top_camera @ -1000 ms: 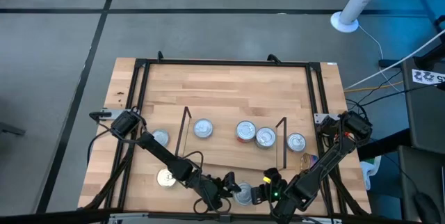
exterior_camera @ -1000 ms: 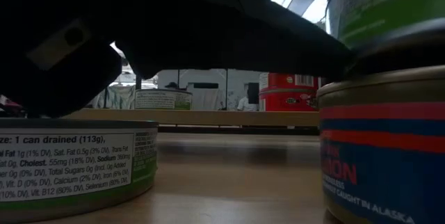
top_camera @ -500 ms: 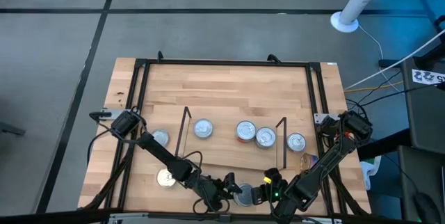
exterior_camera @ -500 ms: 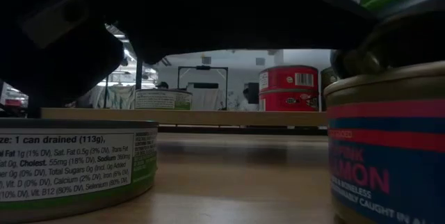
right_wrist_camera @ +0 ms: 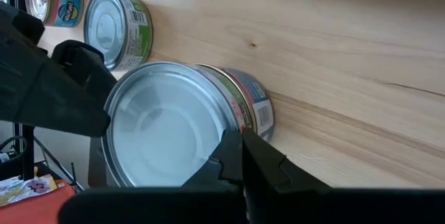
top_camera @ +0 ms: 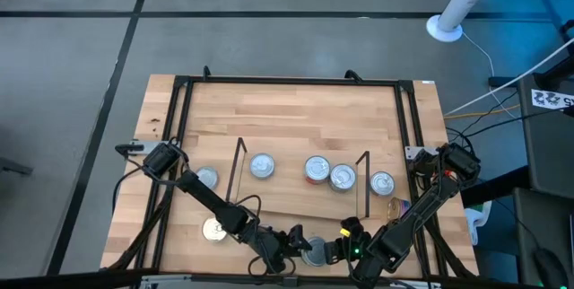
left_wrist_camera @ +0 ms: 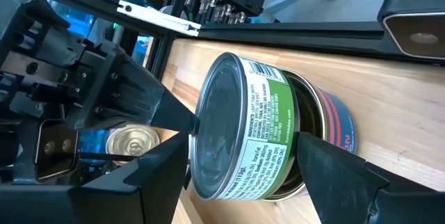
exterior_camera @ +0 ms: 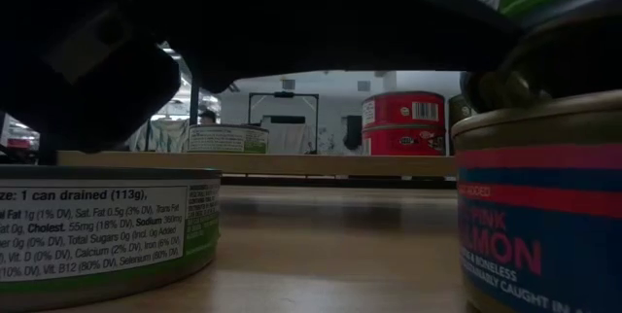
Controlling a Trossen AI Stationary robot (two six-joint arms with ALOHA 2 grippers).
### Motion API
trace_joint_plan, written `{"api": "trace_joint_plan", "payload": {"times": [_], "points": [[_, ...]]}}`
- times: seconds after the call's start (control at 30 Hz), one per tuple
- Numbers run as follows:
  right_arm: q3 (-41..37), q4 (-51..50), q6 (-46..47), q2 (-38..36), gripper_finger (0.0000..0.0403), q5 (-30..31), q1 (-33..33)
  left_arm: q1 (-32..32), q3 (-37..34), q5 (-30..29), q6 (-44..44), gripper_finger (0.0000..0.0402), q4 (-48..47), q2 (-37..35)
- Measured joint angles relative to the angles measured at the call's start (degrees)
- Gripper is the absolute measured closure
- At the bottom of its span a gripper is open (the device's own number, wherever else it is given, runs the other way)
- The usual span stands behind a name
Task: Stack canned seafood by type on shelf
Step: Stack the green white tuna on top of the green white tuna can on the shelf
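Our left fingers [left_wrist_camera: 154, 177] stand part open, one on each side of a green-labelled tin [left_wrist_camera: 261, 140] and pressed to its side wall. They hold it tilted on its edge over the rim of a red-and-blue banded salmon tin [exterior_camera: 530, 226] at the near edge of the tabletop [top_camera: 296, 114]. Our right fingers [right_wrist_camera: 264, 165] are pinched fully together and hold nothing. Their tip is set against the silver lid of that same tilted tin.

A second ago the green-labelled tin lay lower on the salmon tin. Now we see it raised and canted, with a dark gap under it. Over the last half second we see almost nothing shift.

Just beside this pair, another green-labelled tin [exterior_camera: 97, 230] sits flat on the tabletop, and a gold-topped tin [top_camera: 214, 229] lies near the left arm.

Farther back is the shelf [top_camera: 287, 195]. Between its wire uprights it carries three tins: one silver-topped tin [top_camera: 261, 165] alone, and a red-sided tin [top_camera: 317, 170] touching another silver-topped one [top_camera: 342, 177]. One more tin [top_camera: 206, 179] rests just outside the left upright, and one [top_camera: 381, 182] just outside the right.
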Motion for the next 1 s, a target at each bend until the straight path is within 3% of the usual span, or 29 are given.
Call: {"api": "trace_joint_plan", "payload": {"times": [0.5,1.0], "points": [[-0.09,0.2,0.11,0.33,0.0401,-0.81,-0.17,0.71,0.26,-1.24,2.64,0.0188,3.76,-0.07],[-0.02,0.25,0.09,0.22,0.0401,0.11,-0.11,0.85,0.26,2.89,3.11,0.02,2.18,-0.17]]}}
